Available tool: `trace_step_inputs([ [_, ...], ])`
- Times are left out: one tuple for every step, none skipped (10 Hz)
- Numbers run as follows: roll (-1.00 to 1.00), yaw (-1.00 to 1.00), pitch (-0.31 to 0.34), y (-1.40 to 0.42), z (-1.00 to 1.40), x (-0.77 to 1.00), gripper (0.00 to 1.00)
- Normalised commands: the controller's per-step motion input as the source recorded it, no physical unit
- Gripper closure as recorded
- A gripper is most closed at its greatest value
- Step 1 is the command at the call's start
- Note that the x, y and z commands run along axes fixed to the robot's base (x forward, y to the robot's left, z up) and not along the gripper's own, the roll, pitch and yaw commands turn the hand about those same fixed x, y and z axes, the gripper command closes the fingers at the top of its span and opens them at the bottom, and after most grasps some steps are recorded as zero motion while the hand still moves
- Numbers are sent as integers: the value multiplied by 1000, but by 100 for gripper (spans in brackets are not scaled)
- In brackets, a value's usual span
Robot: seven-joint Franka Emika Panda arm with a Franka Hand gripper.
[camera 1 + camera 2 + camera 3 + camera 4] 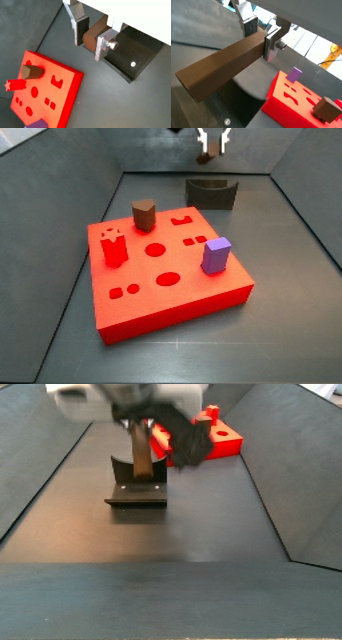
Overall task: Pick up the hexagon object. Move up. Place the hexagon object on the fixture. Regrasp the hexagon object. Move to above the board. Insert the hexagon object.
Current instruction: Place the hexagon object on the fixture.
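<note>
My gripper [89,46] is shut on the hexagon object [93,34], a slender brown peg. The peg [221,67] sticks out long from between the silver fingers [271,47]. A side view shows the gripper [211,148] high at the back, above the dark fixture [211,193]. From the opposite side, the peg [139,459] hangs over the fixture [136,492]. The fixture [133,50] also lies just beyond the fingers in a wrist view. The red board [160,278] lies nearer the front, apart from the gripper.
On the board stand a stubby dark brown block [143,214], a red peg [114,249] and a purple block [217,255]. Sloping grey walls [54,188] close in the dark floor. The board [221,439] lies behind the arm in a side view.
</note>
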Motion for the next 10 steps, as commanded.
trace_step_inputs([
  [-381,-176,136,146,-1000,177,100],
  [-277,-187,119,143,-1000,184,100],
  [-174,-192,72,134,-1000,193,100],
  [-143,-187,40,140,-889,171,100],
  [-105,-183,9,181,-826,148,100],
  [-105,-183,9,181,-826,148,100],
  [-92,-177,-17,226,-796,144,100],
  [-94,-177,-23,230,-777,149,100],
  [-95,-161,-26,239,-760,136,100],
  [-95,-146,-28,244,-755,130,100],
])
